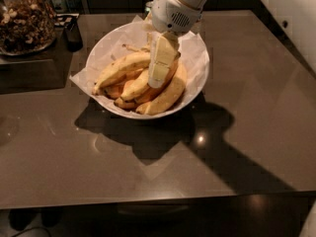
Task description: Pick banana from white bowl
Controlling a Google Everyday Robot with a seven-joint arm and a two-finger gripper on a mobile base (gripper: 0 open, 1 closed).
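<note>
The white bowl, lined with crinkled white paper, stands at the back middle of the brown table. It holds several bananas. The longest, pale-yellow banana lies along the left side of the pile, curved, its end at the bowl's left rim. Shorter, more orange bananas lie to its right and below it. My gripper hangs from the white arm above the bowl's middle. It points down just above the pile, just to the right of the long banana, partly hiding the bananas behind it.
A glass jar of nuts stands at the back left on a dark mat. A small dark object stands next to the jar. The table's front edge runs across the lower part of the view.
</note>
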